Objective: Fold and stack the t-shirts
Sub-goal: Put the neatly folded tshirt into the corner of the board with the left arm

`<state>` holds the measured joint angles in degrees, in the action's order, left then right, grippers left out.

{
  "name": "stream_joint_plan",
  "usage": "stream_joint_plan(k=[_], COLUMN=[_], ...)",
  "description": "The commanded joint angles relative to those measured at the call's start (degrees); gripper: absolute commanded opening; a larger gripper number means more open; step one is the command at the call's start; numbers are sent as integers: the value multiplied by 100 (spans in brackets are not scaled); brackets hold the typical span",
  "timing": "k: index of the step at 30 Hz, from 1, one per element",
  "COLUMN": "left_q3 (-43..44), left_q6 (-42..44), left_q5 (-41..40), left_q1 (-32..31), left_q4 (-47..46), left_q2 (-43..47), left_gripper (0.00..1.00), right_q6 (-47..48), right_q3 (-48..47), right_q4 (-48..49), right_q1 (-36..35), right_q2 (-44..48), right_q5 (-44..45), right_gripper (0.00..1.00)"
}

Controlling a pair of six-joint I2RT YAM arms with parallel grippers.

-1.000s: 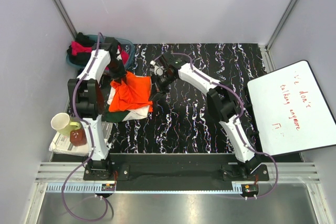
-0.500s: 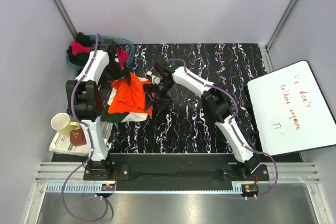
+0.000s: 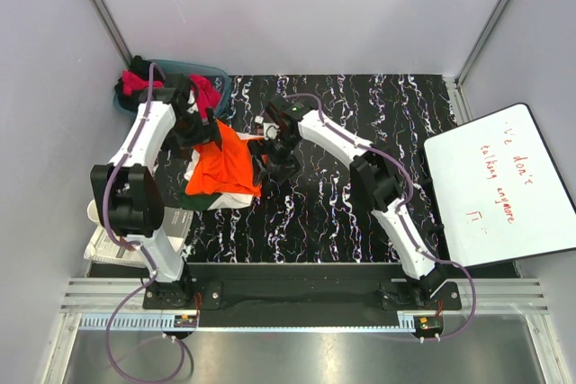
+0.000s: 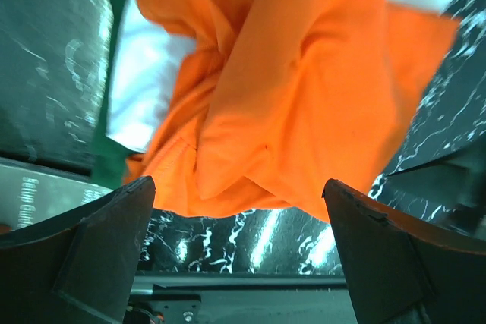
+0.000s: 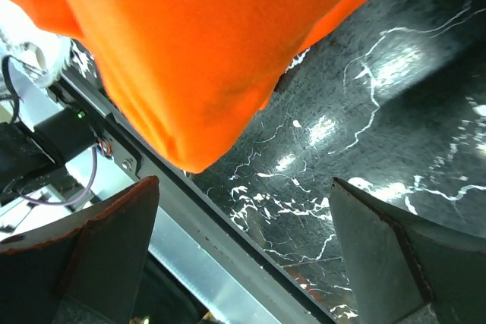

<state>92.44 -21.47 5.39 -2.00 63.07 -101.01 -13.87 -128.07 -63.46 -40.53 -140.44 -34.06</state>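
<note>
Orange t-shirt bunched narrower; left arm swung outward.

You work inside an enclosure of plain pale lavender-grey wall panels, which close the far, left and right sides. Slim silver aluminium corner posts run along the joints where the far panel meets each side panel. The glossy black table top with white marble veining fills the middle of the top view. In the right wrist view, note the bright highlights reflected on its surface. Along its near edge you find, in order, a matte black mounting plate, a ribbed aluminium rail and a brushed grey metal sheet. Lighting is even, and shadows on the walls are soft.
</note>
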Motion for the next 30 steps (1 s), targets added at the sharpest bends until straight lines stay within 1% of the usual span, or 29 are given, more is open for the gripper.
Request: stream_joint_plan(k=[1,2,5,9,12,15,16,17,18,22,26,30], left_q3=[-341,-358,-368,-245,-200,-253,-279,-288,-297,-175,72,335], left_q6=[-94,-102,-77,-59,-41,-15,-15,-6,-6,64,126,135], left_q5=[322,349,366,331,331,331,314,314,270,191,235,261], left_q1=[33,33,24,33,24,24,24,33,24,33,33,42], left_q4=[-550,-620,-725,-752,-743,-743,-752,-743,-726,-533,-86,232], left_q2=[-23,-102,-296,-551,-709,-736,-675,-622,-561,-262,-147,-68], left_gripper=[93,86,75,56,51,37,18,7,0,0,0,3], right_q6=[-19,-46,-125,-134,-99,-81,-81,-64,-55,-63,-72,-63], right_q3=[-394,-446,-500,-465,-359,-245,-192,-166,-139,-60,-34,-25], right_q4=[-61,-61,-61,-61,-61,-44,-35,-26,-17,9,53,62], right_q1=[168,264,501,748,897,1003,1012,1021,1030,1030,1030,1030], right_q2=[483,491,518,588,667,755,764,781,781,773,746,711], right_q5=[251,242,216,216,277,321,321,313,313,269,234,198], right_gripper=[100,100,100,100,100,100,100,100,100,100,100,100])
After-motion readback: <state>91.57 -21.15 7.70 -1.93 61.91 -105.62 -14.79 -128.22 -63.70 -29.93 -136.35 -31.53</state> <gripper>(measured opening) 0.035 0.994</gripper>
